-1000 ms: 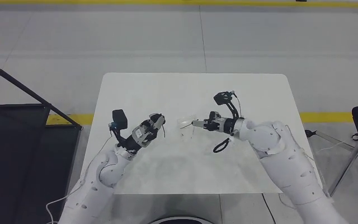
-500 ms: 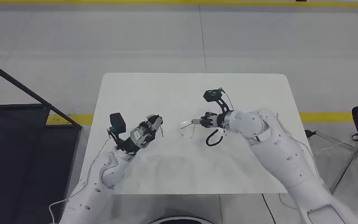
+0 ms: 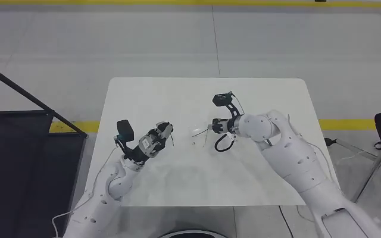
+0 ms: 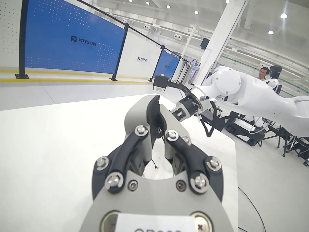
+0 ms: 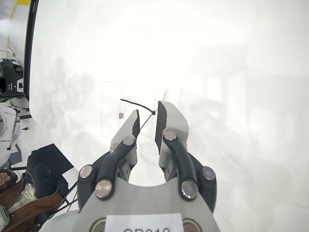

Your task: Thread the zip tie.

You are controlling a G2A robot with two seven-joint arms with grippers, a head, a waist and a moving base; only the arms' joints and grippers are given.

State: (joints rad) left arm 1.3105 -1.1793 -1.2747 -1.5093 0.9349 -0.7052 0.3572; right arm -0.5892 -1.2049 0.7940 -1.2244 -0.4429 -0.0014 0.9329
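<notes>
A thin black zip tie [image 5: 135,104] lies bent on the white table [image 3: 262,172]. Its small head sits between the tips of my right gripper [image 5: 147,109], which is open just above it. In the top view the right gripper [image 3: 206,128] is near the table's middle, pointing toward the left arm. My left gripper [image 3: 165,130] is a short way off and raised. The left gripper [image 4: 157,107] has its pads pressed together on a second thin black strand [image 4: 153,164], also seen in the top view [image 3: 173,140]. That strand looks like another zip tie hanging below the fingers.
A faint clear plastic sheet or bag [image 3: 196,131] lies under the right gripper's tips, with a small pinkish speck [image 5: 121,115] on it. A dark panel with a black rail [image 3: 24,143] stands off the table's left side. Bare tabletop extends toward the far edge [image 3: 208,79].
The right arm has swung in toward the table's middle and its wrist has turned, bringing the gripper over the zip tie. The left gripper drew back slightly, then held still.
</notes>
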